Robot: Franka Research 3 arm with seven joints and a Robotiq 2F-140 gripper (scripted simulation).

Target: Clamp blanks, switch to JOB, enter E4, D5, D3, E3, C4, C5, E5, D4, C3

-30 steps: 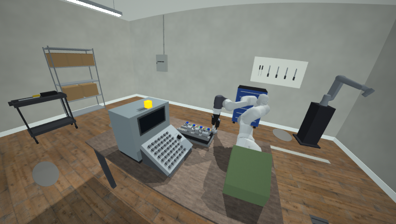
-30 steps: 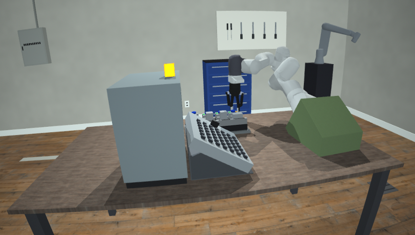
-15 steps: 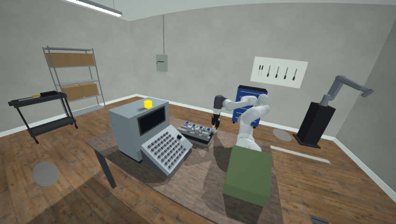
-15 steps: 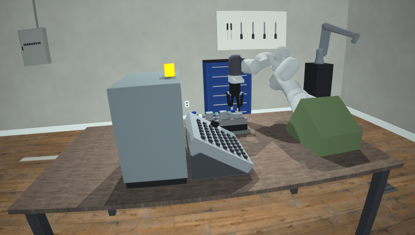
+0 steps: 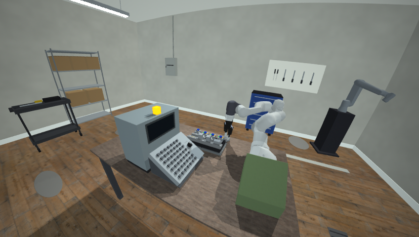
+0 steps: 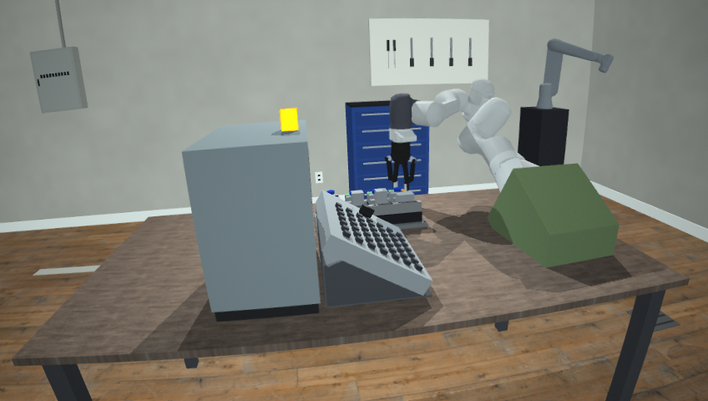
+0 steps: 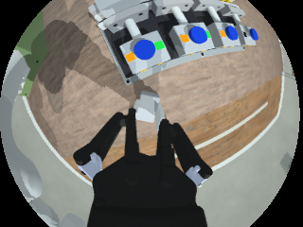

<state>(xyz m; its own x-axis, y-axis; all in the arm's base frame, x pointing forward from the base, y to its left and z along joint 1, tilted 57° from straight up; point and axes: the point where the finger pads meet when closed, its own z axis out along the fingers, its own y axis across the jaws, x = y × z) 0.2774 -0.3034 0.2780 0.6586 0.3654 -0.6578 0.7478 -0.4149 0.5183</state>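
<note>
My gripper (image 7: 147, 107) is shut on a small grey blank (image 7: 150, 106), just off the valve side of the end station of the vise fixture (image 7: 177, 32). That station's blue valve (image 7: 146, 49) has an amber lens on one side and a green lens on the other, both lit. The other stations' blue valves recede to the right. In the top and exterior views the gripper (image 5: 228, 134) (image 6: 401, 185) points down at the fixture's (image 5: 209, 140) (image 6: 392, 200) right end. The amber lamp (image 5: 156, 110) (image 6: 288, 119) on the cabinet is lit. I cannot tell whether the blank rests on the table.
The sloped keyboard (image 5: 177, 158) (image 6: 373, 237) with its black selector (image 5: 189, 144) (image 6: 366, 210) stands in front of the grey cabinet (image 5: 146, 132). A green box (image 5: 263, 187) (image 6: 553, 213) covers the arm's base side of the table. A blue drawer cabinet (image 6: 385, 146) stands behind.
</note>
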